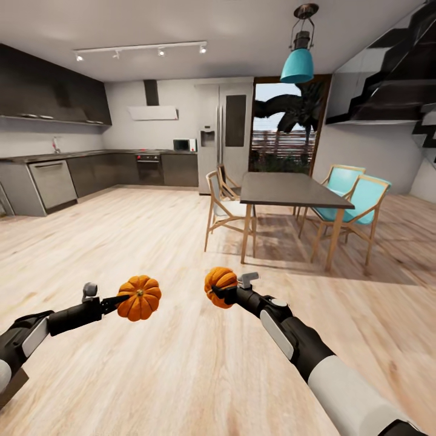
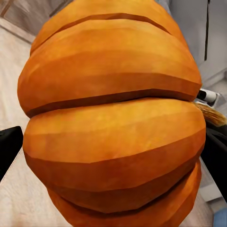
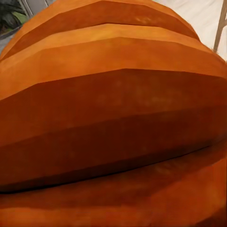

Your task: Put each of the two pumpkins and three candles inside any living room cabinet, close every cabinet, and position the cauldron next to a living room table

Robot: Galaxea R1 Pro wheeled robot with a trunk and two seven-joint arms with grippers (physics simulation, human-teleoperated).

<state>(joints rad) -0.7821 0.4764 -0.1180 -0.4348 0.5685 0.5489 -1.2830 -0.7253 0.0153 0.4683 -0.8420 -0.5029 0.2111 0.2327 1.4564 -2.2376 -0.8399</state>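
Currently carried, left: the left hand [image 1: 115, 301] is closed on a round orange ribbed pumpkin [image 1: 139, 297], held out over the pale wooden plank floor [image 1: 181, 369]; its dark stem end faces the head camera.
Carried, right: the right hand [image 1: 221, 295] grips a second small orange ribbed pumpkin [image 1: 220, 284], held at about the same height and well apart from the first.
Close view: each wrist camera looks straight onto orange ribs [image 2: 113, 123] [image 3: 113, 118], so how the right fingers sit on the rind cannot be told.
Surroundings: a dark rectangular dining table with light wooden legs [image 1: 290, 189] and turquoise chairs [image 1: 363, 197] stand ahead; dark kitchen cupboards [image 1: 54, 91] line the far wall.
Stage, as I judge it: both pumpkins are in transit, with no cabinet reached yet.
Risk one: a smooth rounded rind may roll out of a pinch during a sharp turn, dropping to the floor.
Risk two: steering toward the dining table or kitchen units would mean the wrong furniture.
Risk three: with both hands full, opening a cabinet front would require setting one pumpkin down first.
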